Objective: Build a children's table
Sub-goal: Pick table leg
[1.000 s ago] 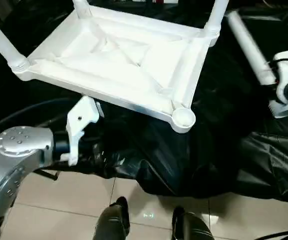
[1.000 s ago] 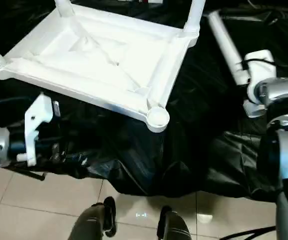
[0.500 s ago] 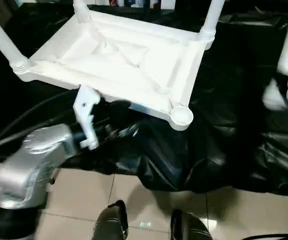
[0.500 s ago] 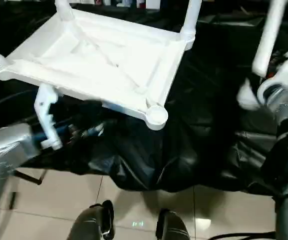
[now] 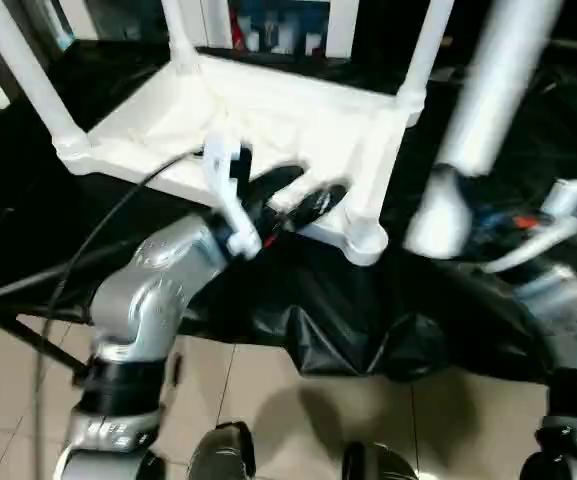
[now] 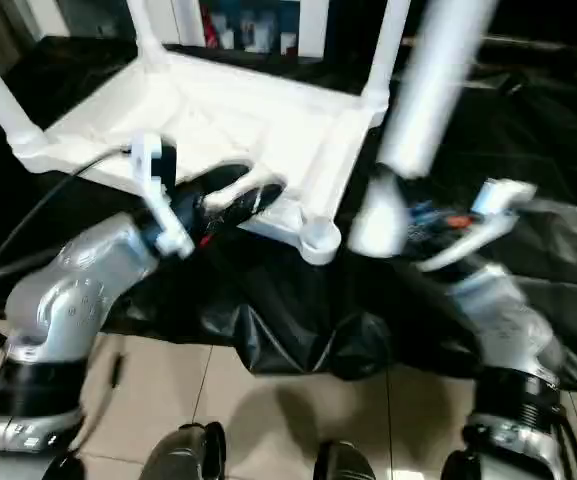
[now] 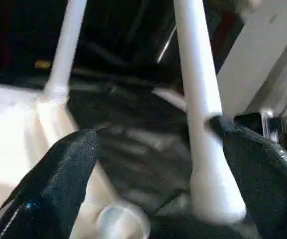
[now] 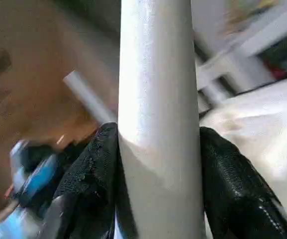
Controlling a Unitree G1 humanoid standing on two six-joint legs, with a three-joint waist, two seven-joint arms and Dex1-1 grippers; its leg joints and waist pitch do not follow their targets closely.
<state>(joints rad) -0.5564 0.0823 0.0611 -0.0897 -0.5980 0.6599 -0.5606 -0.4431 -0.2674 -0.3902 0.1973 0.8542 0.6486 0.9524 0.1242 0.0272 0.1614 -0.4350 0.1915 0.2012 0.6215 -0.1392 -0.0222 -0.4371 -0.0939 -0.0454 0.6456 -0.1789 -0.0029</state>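
Children's table leg [image 8: 158, 124] sits clamped between your right tool's [image 8: 158, 164] two black fingers [image 8: 91, 169], held near upright just right of the tabletop's near corner socket [image 5: 366, 240]. Your left tool [image 5: 293, 195] is spread wide with nothing in it, its fingertips [image 7: 63, 174] over the near rim beside that socket. The upturned tabletop [image 5: 268, 110] lies on black sheeting [image 5: 348, 320], three legs [image 5: 23, 75] already standing up from it.

White children's table [image 5: 298, 120] lies upside down, three legs up; fourth leg [image 5: 483, 100] upright beside it.
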